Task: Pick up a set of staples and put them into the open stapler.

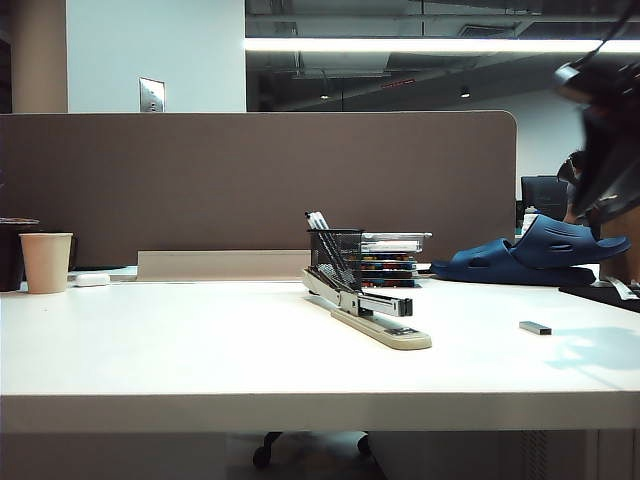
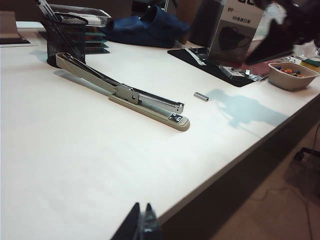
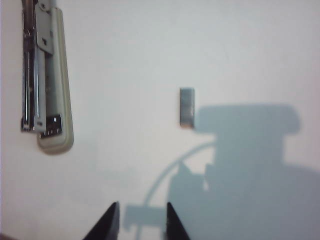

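Paper cup [image 1: 46, 262]: far left on the table [image 1: 200, 350], upright.
Left gripper [image 2: 141, 226]: low at the near table edge; only finger stubs visible, close together — shut, holding nothing.
Pen holder [image 1: 336, 255]: black mesh, just behind the stapler's rear end.
Stapler [image 1: 365, 310]: mid-table, lying flat, grey arm over beige base.
Set of staples [image 1: 535, 327]: flat on the table, right of the stapler, apart from it, untouched.
Right gripper [image 3: 139, 220]: above the table near the staples — fingers parted, holding nothing.
Blue slippers [image 1: 545, 250]: back right.
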